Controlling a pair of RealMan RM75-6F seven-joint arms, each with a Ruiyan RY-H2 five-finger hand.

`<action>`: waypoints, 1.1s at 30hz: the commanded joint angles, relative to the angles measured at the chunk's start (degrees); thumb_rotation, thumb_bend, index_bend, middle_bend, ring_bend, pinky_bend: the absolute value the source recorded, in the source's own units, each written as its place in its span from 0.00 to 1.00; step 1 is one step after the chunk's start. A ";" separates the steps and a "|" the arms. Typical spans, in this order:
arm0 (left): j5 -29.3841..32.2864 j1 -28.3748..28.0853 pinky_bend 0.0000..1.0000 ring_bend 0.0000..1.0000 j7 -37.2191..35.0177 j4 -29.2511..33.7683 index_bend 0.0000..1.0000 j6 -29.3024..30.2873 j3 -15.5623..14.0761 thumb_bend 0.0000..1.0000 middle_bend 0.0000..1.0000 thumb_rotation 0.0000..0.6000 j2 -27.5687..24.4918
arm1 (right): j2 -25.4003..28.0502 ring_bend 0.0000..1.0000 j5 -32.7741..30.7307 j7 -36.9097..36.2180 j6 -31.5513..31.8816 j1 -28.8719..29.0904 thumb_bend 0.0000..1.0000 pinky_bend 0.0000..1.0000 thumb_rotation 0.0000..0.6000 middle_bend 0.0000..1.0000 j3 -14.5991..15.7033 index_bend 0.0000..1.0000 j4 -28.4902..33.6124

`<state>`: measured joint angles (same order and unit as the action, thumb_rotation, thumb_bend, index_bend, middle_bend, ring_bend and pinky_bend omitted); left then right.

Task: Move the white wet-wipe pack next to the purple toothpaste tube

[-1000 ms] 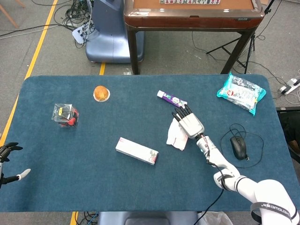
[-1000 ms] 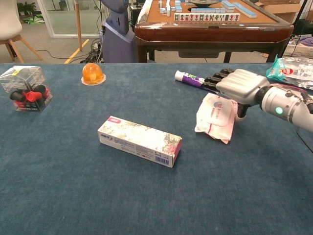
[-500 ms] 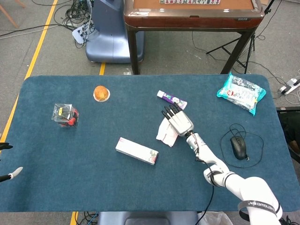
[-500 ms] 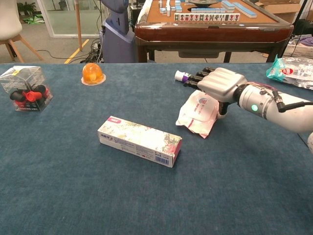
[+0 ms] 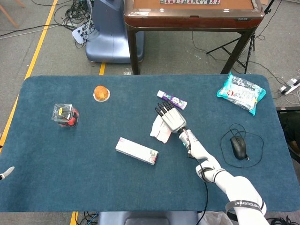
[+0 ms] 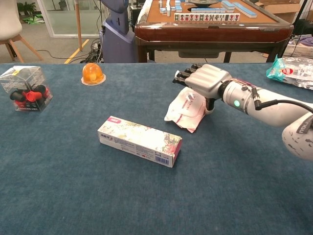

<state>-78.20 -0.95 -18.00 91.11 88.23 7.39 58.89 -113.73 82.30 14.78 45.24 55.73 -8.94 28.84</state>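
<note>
Blue table (image 5: 56, 154): right hand (image 5: 171, 119) (image 6: 208, 81) rests open on the white wet-wipe pack (image 5: 159, 130) (image 6: 184, 108), fingers (image 6: 186, 74) out over its far edge. Pack lies mid-table, just beside the purple toothpaste tube (image 5: 172, 99). Left hand barely in frame at the table's left edge; fingers' state cannot be told.

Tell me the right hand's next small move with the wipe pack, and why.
Probably keep pushing it left along the table. The right hand rests open on the white wet-wipe pack on the table, and the purple toothpaste tube already lies just beyond the fingers, but the pack is still sliding left with the hand.
</note>
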 commanded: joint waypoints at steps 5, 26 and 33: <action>0.18 0.22 0.43 0.22 0.13 0.31 0.33 -0.37 -0.09 0.06 0.27 1.00 -0.39 | -0.99 0.00 0.22 -1.75 1.14 0.84 0.00 0.00 1.00 0.00 -0.12 0.00 -2.04; -0.98 -0.55 0.43 0.23 2.49 2.17 0.42 -2.80 -1.22 0.06 0.29 1.00 -0.93 | -2.73 0.00 0.17 -3.51 2.82 3.09 0.00 0.00 1.00 0.00 -0.41 0.00 -4.51; -3.24 -0.63 0.43 0.23 3.26 2.95 0.42 -2.06 -1.92 0.06 0.29 1.00 -0.61 | 4.12 0.00 -1.08 -0.40 7.79 0.23 0.00 0.00 1.00 0.00 -1.84 0.00 5.23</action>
<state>-81.30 -1.55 -14.93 93.91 86.14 5.60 58.23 -112.50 81.86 12.94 51.20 57.28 -10.10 30.29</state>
